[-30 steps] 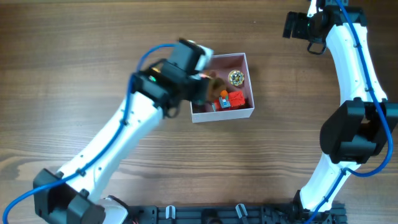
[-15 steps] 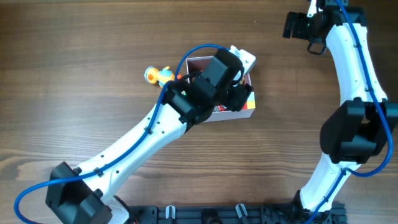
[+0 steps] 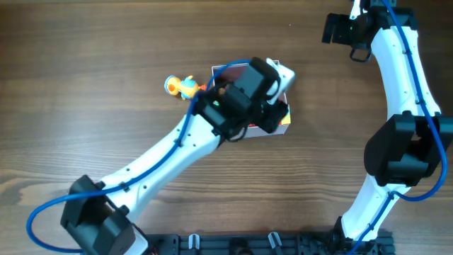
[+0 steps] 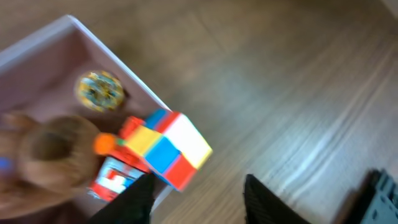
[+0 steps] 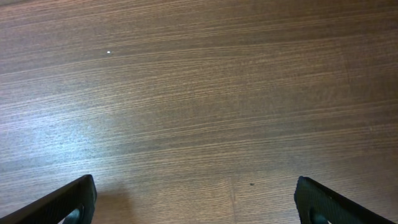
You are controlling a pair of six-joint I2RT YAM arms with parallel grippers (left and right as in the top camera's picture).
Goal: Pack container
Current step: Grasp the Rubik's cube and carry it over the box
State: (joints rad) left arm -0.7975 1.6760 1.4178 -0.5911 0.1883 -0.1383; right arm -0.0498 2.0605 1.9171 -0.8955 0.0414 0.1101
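Brown tabletop [image 3: 85, 42], matte, with fine straight wood grain. Container [image 4: 43, 62]: square and shallow, white outer walls, dusty-pink inside, near the tabletop's middle, largely hidden overhead by the left arm. It holds a round speckled disc [image 4: 99, 90], a blurred brown rounded lump [image 4: 53, 149] and a red block [image 4: 112, 177]. A multicoloured cube [image 4: 171, 149] of square tiles sits tilted at one wall; whether it rests on the rim cannot be told. Left end effector [image 4: 199, 186]: black fingers moderately apart, gripping nothing, cube just beyond them. Right end effector [image 5: 194, 186]: spread wide, empty, over bare wood, far right. An orange-and-yellow toy [image 3: 180, 86] lies just left of the container.
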